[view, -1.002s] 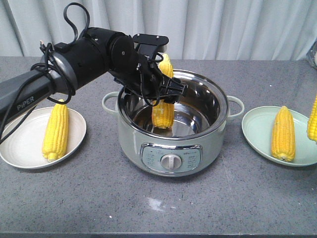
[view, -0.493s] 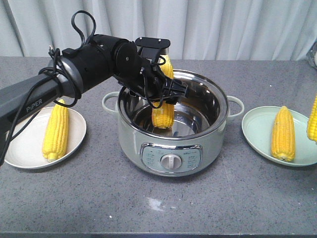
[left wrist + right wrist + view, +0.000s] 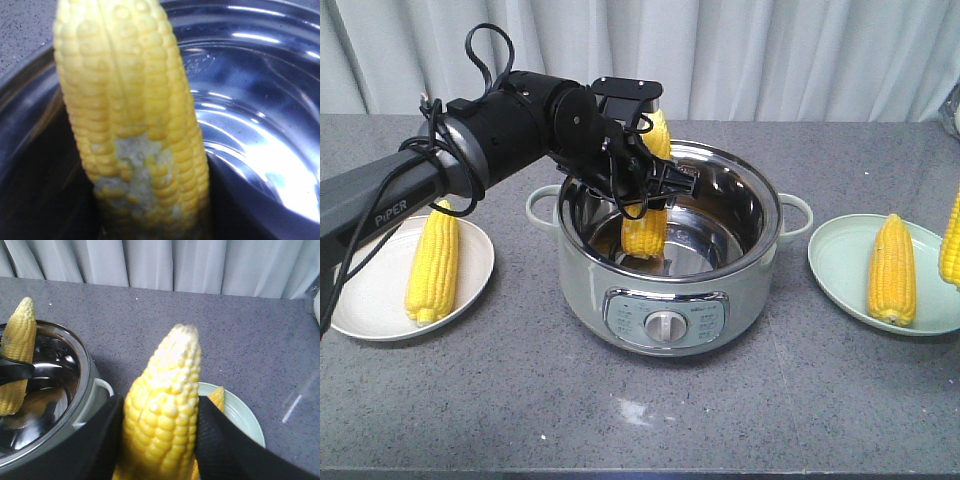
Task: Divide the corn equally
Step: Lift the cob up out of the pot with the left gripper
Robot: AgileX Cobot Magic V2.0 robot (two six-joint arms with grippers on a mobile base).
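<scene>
The left gripper (image 3: 655,185) is clamped on a corn cob (image 3: 646,228), held upright inside the pot (image 3: 740,290), apparently mid-lift. Next it likely must clear the rim and swing to the plate (image 3: 360,300) left of the pot (one cob (image 3: 432,262) lies there). Right of the pot, the right gripper (image 3: 161,440) grips a second cob (image 3: 167,390).

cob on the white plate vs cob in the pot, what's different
The plate cob lies flat on the white plate; the pot cob stands upright, clamped in the left claw. The pot cob shows a pale bare patch; the plate cob looks intact. Both bright yellow.
</scene>
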